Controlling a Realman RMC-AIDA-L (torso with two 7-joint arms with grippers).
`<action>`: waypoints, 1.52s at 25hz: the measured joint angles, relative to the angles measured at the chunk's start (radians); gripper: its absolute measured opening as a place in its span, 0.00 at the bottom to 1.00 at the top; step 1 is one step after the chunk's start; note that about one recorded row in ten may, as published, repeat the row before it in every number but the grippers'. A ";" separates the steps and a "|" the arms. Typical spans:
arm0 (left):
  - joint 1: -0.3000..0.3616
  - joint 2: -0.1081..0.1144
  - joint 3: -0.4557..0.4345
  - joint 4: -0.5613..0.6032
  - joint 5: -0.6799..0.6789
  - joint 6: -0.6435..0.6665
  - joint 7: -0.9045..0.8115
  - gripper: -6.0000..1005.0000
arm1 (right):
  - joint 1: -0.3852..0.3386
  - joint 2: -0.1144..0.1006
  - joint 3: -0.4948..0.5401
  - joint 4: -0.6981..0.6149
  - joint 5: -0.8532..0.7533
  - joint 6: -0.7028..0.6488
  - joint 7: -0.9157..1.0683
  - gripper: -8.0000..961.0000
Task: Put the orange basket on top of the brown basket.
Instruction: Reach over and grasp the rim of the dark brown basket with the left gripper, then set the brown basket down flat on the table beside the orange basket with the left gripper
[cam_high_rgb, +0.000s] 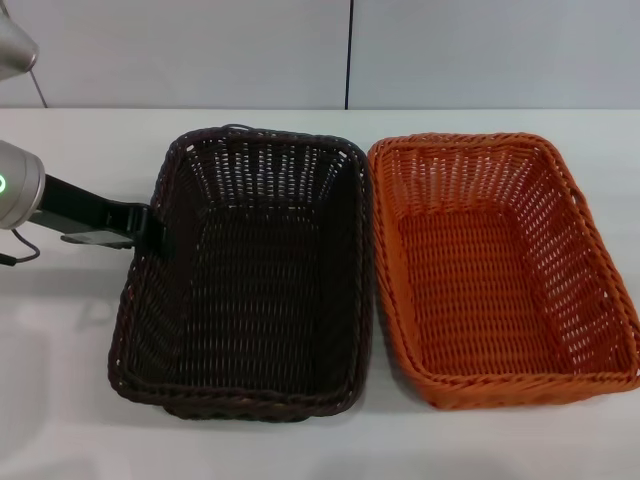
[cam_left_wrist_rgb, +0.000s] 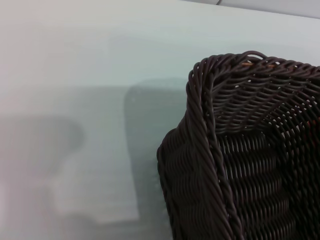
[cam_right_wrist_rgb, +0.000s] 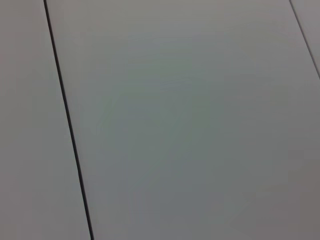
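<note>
The brown basket stands on the white table at centre-left, empty. The orange basket stands right beside it on the right, empty, with their long sides almost touching. My left gripper reaches in from the left at table height, right at the brown basket's left rim. The left wrist view shows a corner of the brown basket and its braided rim from close by. My right gripper is out of view; the right wrist view shows only grey panels.
The white table extends to the left of and in front of the baskets. A grey panelled wall stands behind the table. A dark seam runs down the panels in the right wrist view.
</note>
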 joint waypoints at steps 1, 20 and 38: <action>0.000 0.000 0.000 0.000 0.000 0.000 0.000 0.28 | 0.000 0.000 0.000 0.000 0.000 0.000 0.000 0.68; 0.004 0.028 -0.076 -0.179 -0.021 -0.045 0.076 0.21 | 0.000 0.002 0.000 0.003 0.000 0.000 0.000 0.68; -0.045 0.227 -0.123 -0.094 -0.303 -0.271 0.380 0.23 | -0.001 0.008 0.001 0.005 0.000 0.000 0.000 0.68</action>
